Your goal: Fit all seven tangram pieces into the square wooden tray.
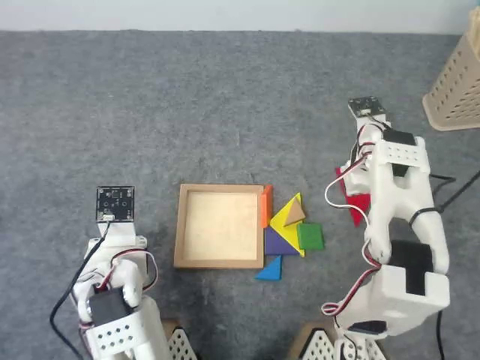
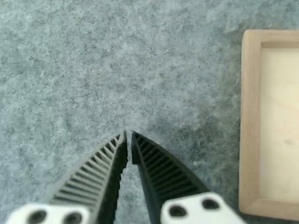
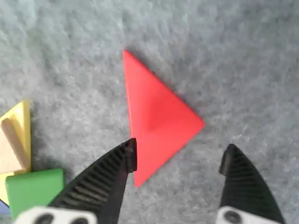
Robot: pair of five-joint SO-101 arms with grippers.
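Straddling the red triangle (image 3: 156,121) with the right hand (image 3: 181,153), spread wide: one fingertip right at the piece's long edge, the other off past the opposite side over bare table (image 1: 150,112). Not pinching anything as seen here. Finding that triangle flat on the table, apart from the other pieces and on the far side of them from the tray (image 1: 182,225).

Holding the left hand (image 2: 128,136) pressed together and empty, low over the table near the tray's outer wall.

Reads as the opening pick: nothing placed inside the tray. Leaving six others bunched just beside the tray's rim: orange (image 1: 266,206) touching it, then yellow (image 1: 281,223), tan (image 1: 294,214) seemingly lying on the yellow, green (image 1: 310,236), purple (image 1: 276,241) and blue (image 1: 270,268).

Calls next, most likely, for dropping lower and closing squarely across the triangle's thin edges, since so flat a piece could slip or tip. Then lifting, carrying it over the bunch and turning it to seat the square corner in a tray corner.
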